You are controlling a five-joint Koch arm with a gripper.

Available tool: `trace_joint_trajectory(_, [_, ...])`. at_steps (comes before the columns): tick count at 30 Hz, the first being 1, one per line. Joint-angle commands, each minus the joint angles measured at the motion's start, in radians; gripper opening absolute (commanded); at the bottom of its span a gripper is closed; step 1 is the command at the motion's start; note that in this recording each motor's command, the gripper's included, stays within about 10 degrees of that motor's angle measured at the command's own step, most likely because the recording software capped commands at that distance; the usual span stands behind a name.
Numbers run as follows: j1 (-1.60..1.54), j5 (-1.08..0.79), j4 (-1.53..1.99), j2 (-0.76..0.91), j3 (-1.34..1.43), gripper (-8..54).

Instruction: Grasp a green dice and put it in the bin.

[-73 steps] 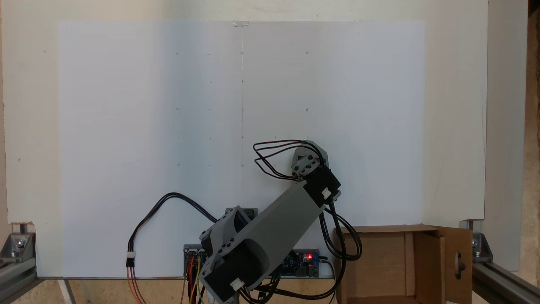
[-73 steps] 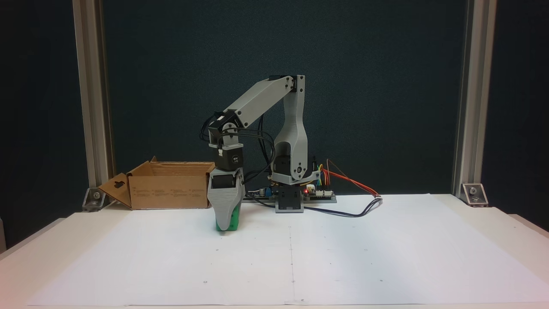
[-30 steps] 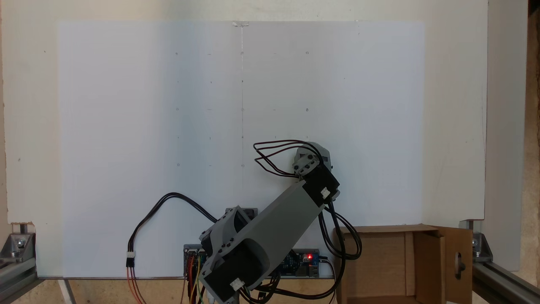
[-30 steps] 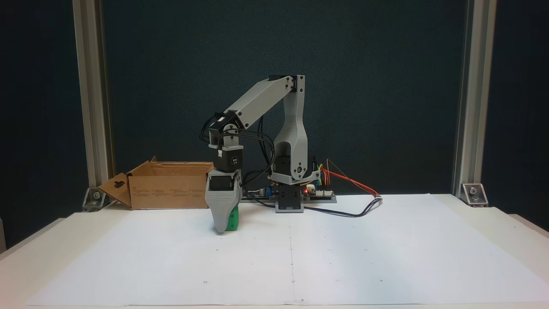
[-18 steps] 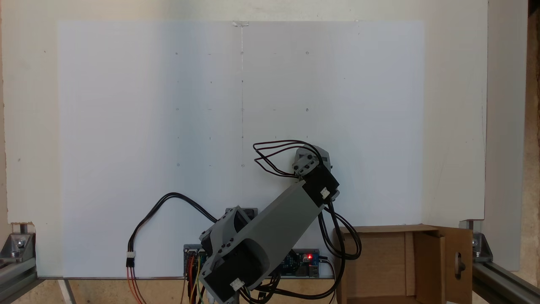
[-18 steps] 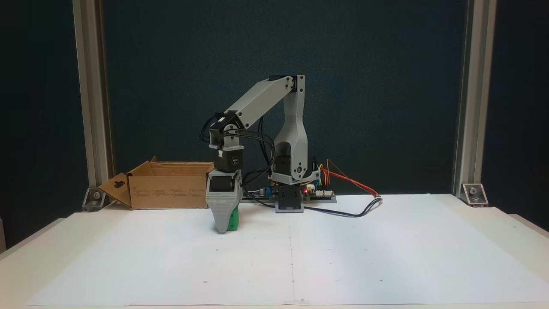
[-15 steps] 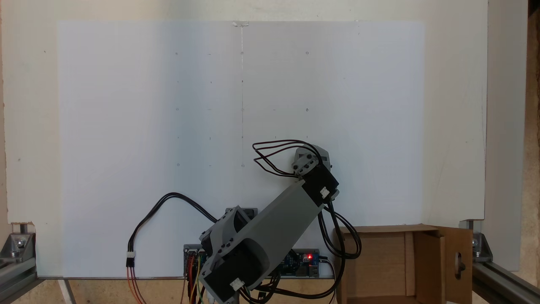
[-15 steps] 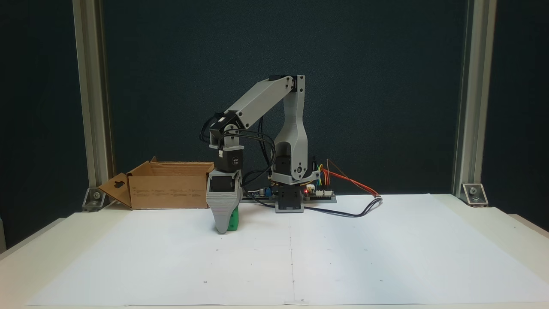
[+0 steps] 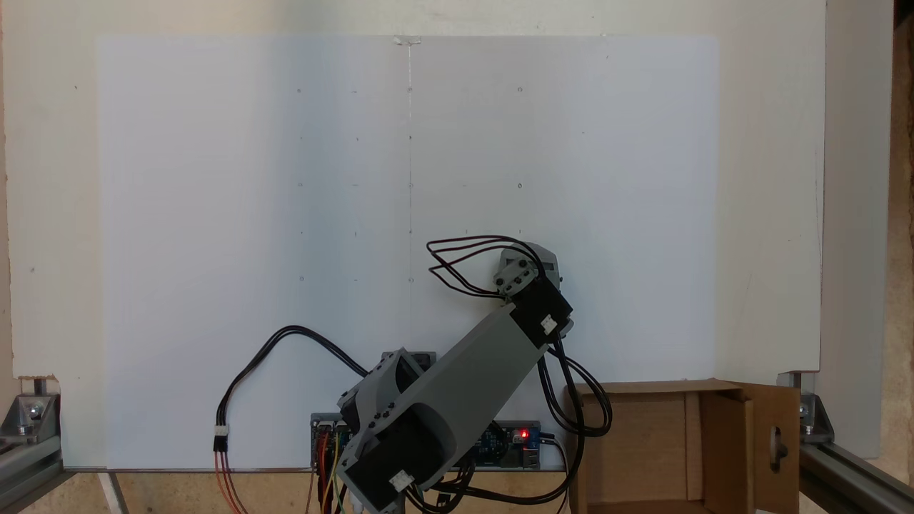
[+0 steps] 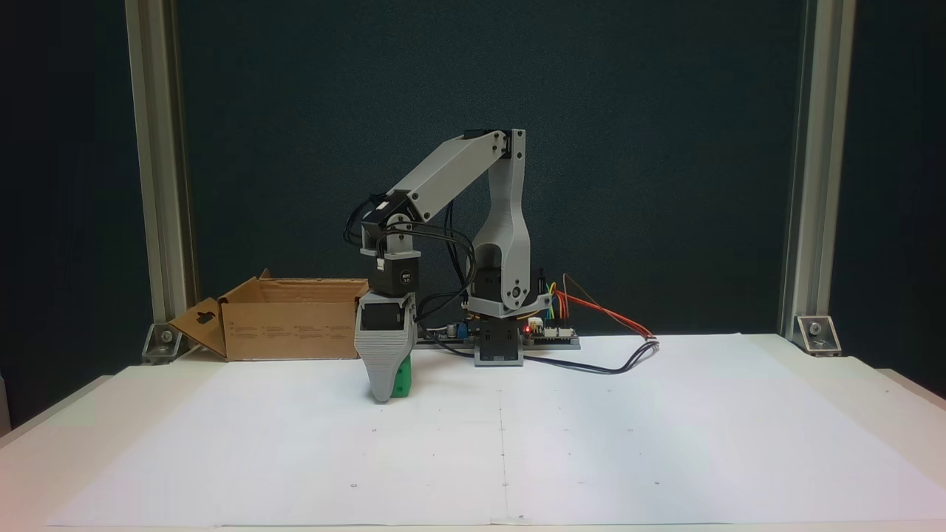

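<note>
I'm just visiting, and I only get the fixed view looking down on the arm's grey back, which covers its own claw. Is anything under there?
Observer: Yes. In a fixed view, a green dice sits at the tip of the gripper, low down by the white paper.
Operator: Is the claw squeezing it?
Observer: I cannot tell. One grey jaw stands in front of the dice and hides the other.
Operator: And the cardboard box?
Observer: The bin stands apart from the gripper, and its flap with the cutout slopes outward, away from the arm.
</note>
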Motion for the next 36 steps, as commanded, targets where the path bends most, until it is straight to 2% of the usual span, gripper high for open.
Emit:
trace_joint_trajectory(1, [-0.003,0.031,-0.011,0.025,-0.014,30.8])
trace_joint_trajectory(10, [-0.008,0.031,-0.012,0.028,-0.014,30.8])
trace_joint_trajectory(13, [-0.008,0.031,-0.015,0.034,-0.014,26.3])
trace_joint_trajectory(17, [-0.008,0.031,-0.021,0.038,-0.014,25.8])
trace_joint_trajectory(23, [-0.006,0.031,-0.032,0.049,-0.012,12.1])
trace_joint_trajectory(31, [-0.006,0.04,0.014,0.094,-0.02,12.1])
trace_joint_trajectory(36, [-0.051,0.12,0.141,0.183,-0.066,12.1])
